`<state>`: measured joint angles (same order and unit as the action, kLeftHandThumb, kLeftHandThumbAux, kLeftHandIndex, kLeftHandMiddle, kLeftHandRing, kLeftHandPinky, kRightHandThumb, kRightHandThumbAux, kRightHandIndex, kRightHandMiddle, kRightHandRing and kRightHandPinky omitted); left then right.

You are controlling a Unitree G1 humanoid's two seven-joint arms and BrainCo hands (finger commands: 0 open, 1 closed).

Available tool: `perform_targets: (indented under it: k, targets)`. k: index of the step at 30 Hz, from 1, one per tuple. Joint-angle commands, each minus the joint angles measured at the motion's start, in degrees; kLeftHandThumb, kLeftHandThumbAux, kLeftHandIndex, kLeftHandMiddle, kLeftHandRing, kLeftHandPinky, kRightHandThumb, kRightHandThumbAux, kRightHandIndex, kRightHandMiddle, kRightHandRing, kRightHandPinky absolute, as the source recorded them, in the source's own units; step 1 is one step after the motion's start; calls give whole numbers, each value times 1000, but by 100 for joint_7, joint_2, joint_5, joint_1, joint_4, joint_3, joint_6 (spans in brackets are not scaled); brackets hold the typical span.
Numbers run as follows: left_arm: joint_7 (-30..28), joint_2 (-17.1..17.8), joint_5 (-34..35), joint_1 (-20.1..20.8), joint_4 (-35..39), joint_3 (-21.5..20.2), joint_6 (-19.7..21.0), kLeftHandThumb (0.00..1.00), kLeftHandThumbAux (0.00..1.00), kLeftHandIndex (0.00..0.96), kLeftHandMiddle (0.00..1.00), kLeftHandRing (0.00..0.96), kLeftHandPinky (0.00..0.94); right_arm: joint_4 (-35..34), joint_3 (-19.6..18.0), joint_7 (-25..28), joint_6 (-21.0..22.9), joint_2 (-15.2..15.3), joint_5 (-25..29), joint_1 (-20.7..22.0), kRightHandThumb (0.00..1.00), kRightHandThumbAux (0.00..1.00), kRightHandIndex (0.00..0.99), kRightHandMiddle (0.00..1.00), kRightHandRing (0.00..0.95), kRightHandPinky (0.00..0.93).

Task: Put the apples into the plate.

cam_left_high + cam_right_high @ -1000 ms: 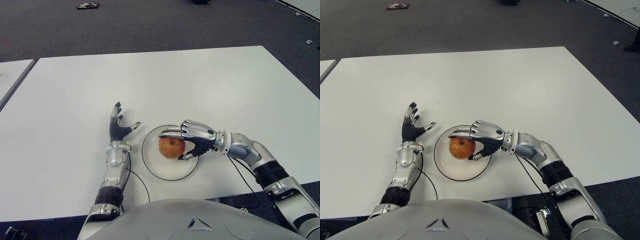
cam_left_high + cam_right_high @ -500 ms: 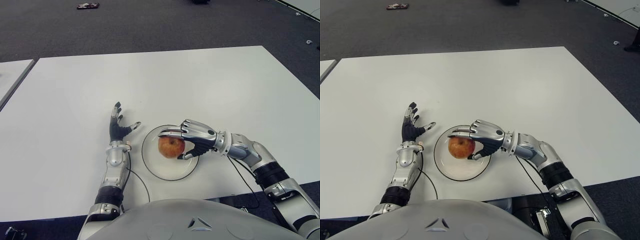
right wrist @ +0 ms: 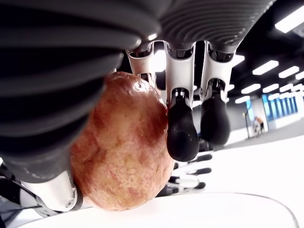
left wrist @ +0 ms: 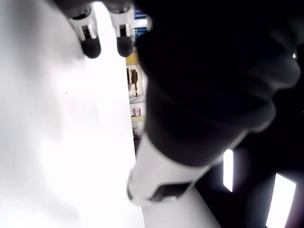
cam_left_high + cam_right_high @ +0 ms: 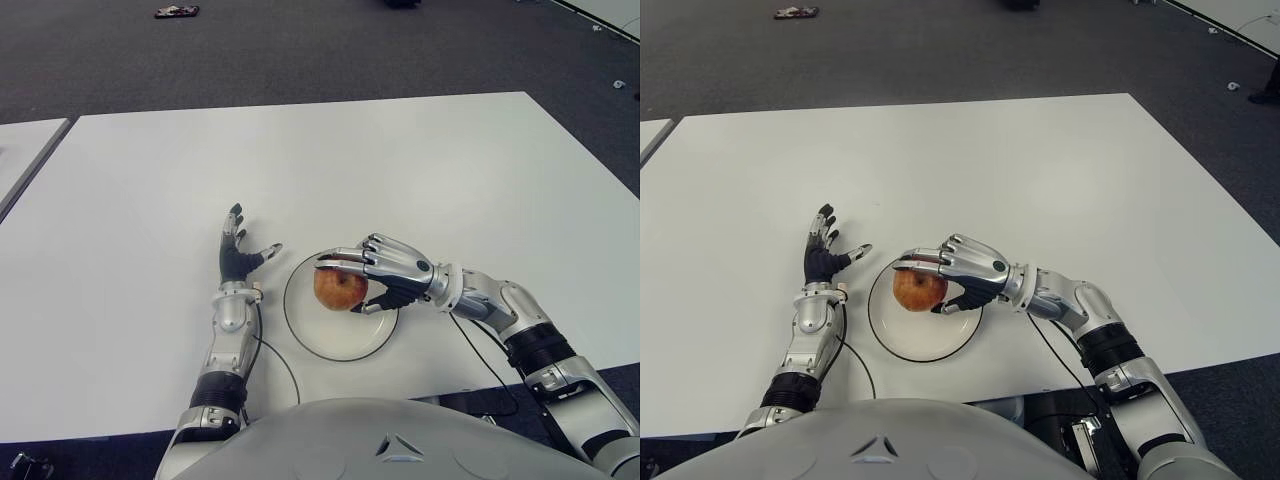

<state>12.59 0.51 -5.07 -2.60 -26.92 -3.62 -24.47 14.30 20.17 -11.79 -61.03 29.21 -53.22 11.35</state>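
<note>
While clasped between thumb and curled fingers of the right hand point(image 5: 362, 277), the apple point(image 5: 340, 288) sits slightly farther toward the plate's far-left part than half a second ago, over the white plate point(image 5: 335, 342) and seemingly touching or just above its surface. Judged as the final lowering before release, with only opening of the fingers left. Left hand point(image 5: 237, 258) unchanged: fingers spread, holding nothing, above the white table point(image 5: 420, 170) just left of the plate.

Close view of the left hand point(image 4: 209, 76), a large dark shape, with two black fingertips point(image 4: 90, 47) above a bare white surface point(image 4: 57, 156).
</note>
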Motion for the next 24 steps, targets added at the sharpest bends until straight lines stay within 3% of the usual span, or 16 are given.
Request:
perform_targets:
  k: [1,5,6,7,9,12,15,24]
  targets:
    - [-49,34,-19,42,-1,1,106,0,489,0,21,16,29,-83,30,-142,125,60,-153,70,682,718,429,706,681,618]
    - [-51,32,-6,38,2,-2,100,0,491,0,22,17,33,-180,76,31,269,147,-180,62,681,718,429,703,680,628]
    - [-56,30,5,37,2,-5,97,0,493,0,21,17,31,-242,94,165,350,192,-187,54,491,636,425,660,629,556]
    - [-60,28,13,36,1,-8,93,0,493,0,20,16,31,-335,125,382,451,257,-170,47,421,607,423,644,611,529]
    - [-61,26,17,35,1,-8,88,0,495,0,19,15,28,-500,187,763,598,366,-99,42,235,514,339,472,439,364]
    - [-60,24,17,33,3,-7,87,0,495,0,17,14,28,-747,270,1313,808,500,41,25,120,456,160,203,160,124]
    - [-61,22,24,33,6,-10,101,0,490,0,18,14,32,-916,334,1729,949,617,120,26,93,379,59,66,52,40]
    - [-57,24,23,39,4,-10,78,0,490,0,17,14,30,-903,375,1740,840,698,138,135,96,236,1,2,1,1]
